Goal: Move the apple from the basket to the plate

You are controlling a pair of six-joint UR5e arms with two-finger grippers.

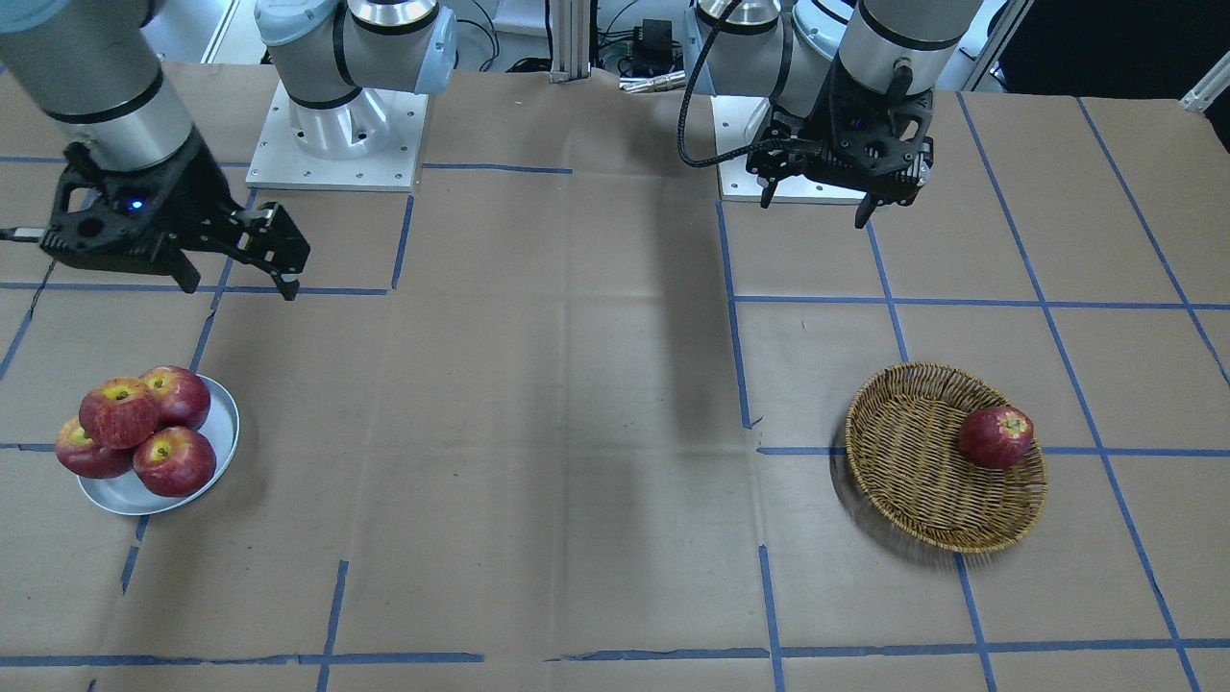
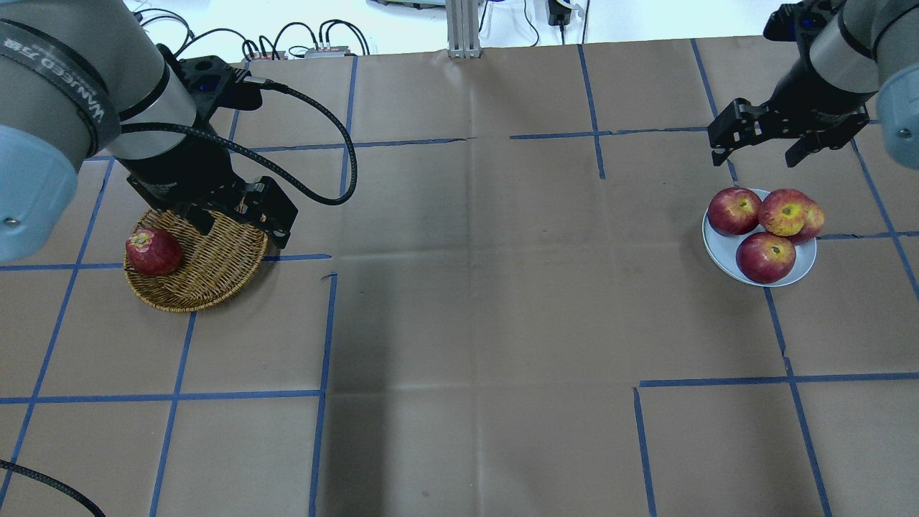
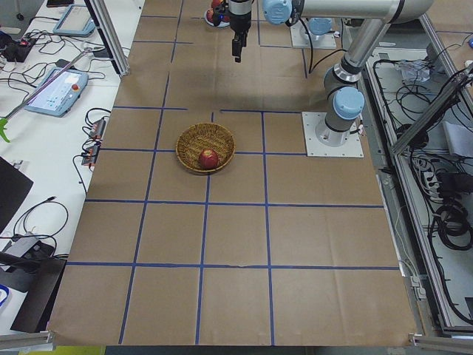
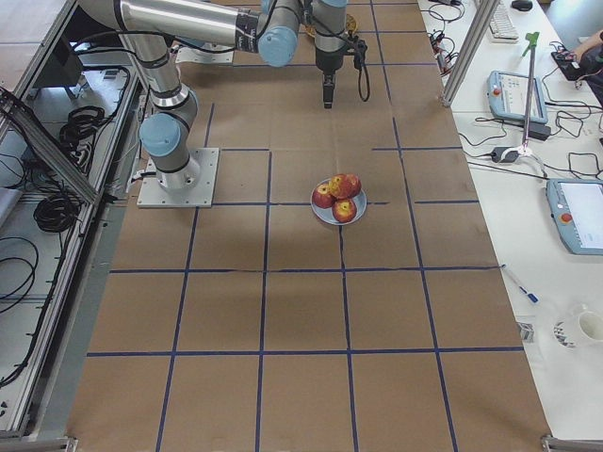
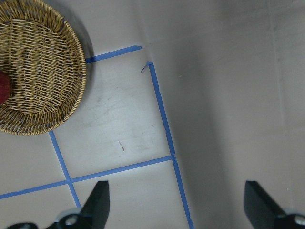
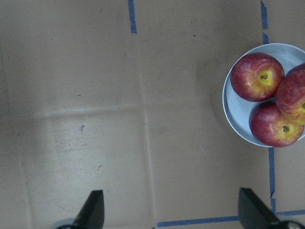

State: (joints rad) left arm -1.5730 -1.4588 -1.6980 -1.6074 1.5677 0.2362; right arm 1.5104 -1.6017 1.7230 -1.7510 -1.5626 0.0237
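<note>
Looks done: the apple (image 1: 119, 411) tops three other apples (image 1: 174, 461) on the plate (image 1: 226, 428), a darker apple (image 1: 996, 437) lies in the basket (image 1: 913, 452), left gripper (image 5: 176, 205) and right gripper (image 6: 171, 210) gape empty.

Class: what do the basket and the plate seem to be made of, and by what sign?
Basket: woven wicker or cane, tan, matte; interlaced strands show. Plate: probably metal, smooth silvery-grey sheen; painted plastic cannot be excluded.

apple (image 1: 119, 411): matte pinkish-red, finely streaked, yellow stem hollow up, perched on three darker apples (image 1: 174, 460) | plate (image 1: 223, 428): round, silvery-grey, to my right | basket (image 1: 908, 461): tan wicker, shallow, flat, to my left
</note>
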